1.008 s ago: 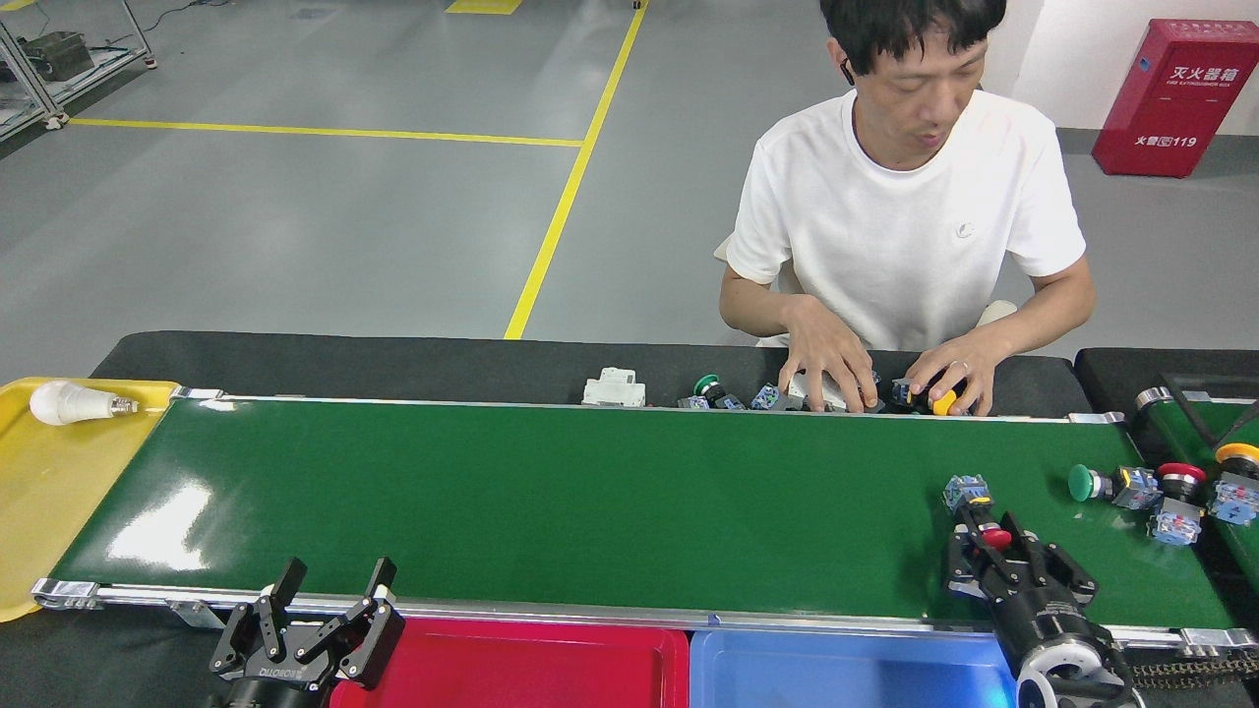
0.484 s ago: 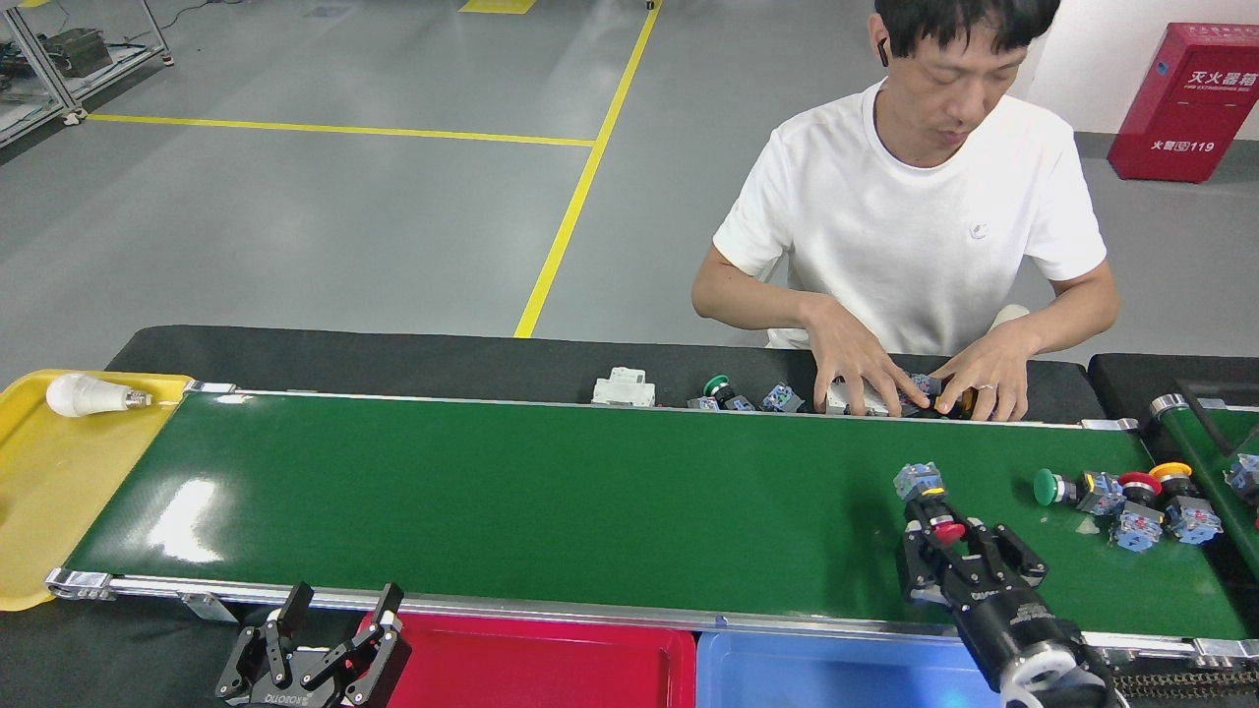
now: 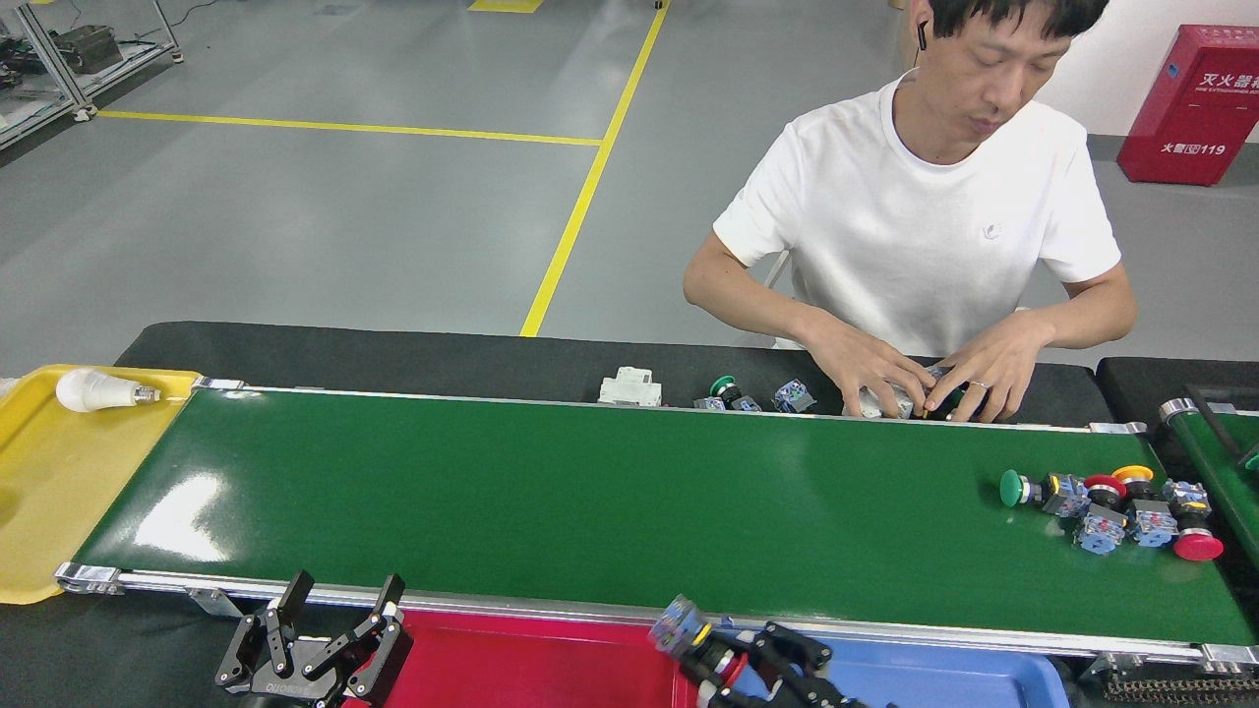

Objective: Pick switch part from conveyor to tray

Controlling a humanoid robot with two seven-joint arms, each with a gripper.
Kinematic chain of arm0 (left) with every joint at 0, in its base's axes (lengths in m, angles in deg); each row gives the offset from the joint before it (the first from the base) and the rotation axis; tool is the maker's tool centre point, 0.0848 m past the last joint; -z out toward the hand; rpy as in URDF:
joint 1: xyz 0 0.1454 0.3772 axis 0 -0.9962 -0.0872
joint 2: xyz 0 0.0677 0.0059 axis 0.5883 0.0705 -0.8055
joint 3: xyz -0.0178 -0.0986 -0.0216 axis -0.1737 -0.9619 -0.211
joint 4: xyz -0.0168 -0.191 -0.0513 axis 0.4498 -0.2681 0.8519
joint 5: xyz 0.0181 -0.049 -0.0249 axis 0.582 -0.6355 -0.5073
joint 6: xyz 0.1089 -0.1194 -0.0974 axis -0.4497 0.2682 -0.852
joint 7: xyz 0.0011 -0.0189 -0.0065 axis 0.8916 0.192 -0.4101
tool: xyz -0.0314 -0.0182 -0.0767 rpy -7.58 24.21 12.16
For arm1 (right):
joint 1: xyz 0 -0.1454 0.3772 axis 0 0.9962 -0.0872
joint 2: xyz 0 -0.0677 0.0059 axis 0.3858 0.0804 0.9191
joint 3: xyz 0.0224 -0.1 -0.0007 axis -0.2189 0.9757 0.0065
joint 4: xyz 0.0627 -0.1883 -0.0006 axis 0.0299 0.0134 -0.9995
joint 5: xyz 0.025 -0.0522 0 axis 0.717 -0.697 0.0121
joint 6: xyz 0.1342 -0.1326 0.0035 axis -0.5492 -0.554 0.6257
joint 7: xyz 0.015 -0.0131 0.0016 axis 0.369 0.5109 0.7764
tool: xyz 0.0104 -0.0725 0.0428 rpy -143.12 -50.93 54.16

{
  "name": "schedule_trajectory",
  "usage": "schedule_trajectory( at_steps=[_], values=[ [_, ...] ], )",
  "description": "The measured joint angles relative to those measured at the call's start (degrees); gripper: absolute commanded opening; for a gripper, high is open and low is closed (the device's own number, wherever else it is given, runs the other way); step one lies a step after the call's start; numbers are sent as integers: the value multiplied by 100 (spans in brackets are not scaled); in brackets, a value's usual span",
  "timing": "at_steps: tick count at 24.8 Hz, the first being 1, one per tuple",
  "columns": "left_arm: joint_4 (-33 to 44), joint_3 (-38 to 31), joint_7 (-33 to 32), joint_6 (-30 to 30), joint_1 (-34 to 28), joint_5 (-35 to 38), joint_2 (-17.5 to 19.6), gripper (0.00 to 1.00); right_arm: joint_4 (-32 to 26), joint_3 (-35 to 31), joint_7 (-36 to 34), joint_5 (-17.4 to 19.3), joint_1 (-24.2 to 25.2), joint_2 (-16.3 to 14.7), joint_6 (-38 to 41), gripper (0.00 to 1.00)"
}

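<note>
Gripping a switch part [image 3: 689,629] with a blue-grey block and a red button, the right gripper's [image 3: 733,661] fingers [image 3: 787,639] appear closed around it at the near rail of the conveyor [image 3: 590,501], over the seam between the red tray [image 3: 531,669] and the blue tray [image 3: 944,674], though the frame edge cuts the view. Left of it along that same rail, the left gripper [image 3: 339,605] hangs with its fingers spread wide and nothing between them. Toward the conveyor's right end lies a cluster of switch parts [image 3: 1111,506], and beyond its far rail a person's hands [image 3: 925,379] rest on the bench [image 3: 393,354].
</note>
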Motion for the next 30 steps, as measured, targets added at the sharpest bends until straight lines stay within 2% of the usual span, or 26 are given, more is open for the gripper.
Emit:
schedule_trajectory(
  at_steps=[1,2,10,15,18,21,25,27,30],
  values=[
    [0,2,0,-9,0,0,-18,100,72,49,3,-50,0,58,0,99],
    [0,2,1,-4,0,0,-45,100,143,93,7,-97,0,122,7,100],
    [0,-3,1,59,48,0,-208,100,188,47,43,-164,-286,261,-245,100],
    [1,-3,7,70,70,65,-224,100,19,-1147,65,-159,-800,327,-1133,100],
    [1,-3,16,70,70,124,-224,100,-16,-1655,-80,-173,-843,327,-1835,100],
    [1,-3,15,81,70,139,-189,100,-91,-2046,-446,-331,-604,324,-2362,99],
    [0,-15,11,87,69,397,-53,100,-105,-2196,-1172,-978,-205,308,-3179,99],
    [-4,-120,11,80,63,486,-10,100,-174,-2199,-1519,-1085,30,303,-3462,99],
    [-4,-234,11,31,22,502,-5,100,-504,-2199,-1902,-1108,648,209,-3639,99]
  ],
)
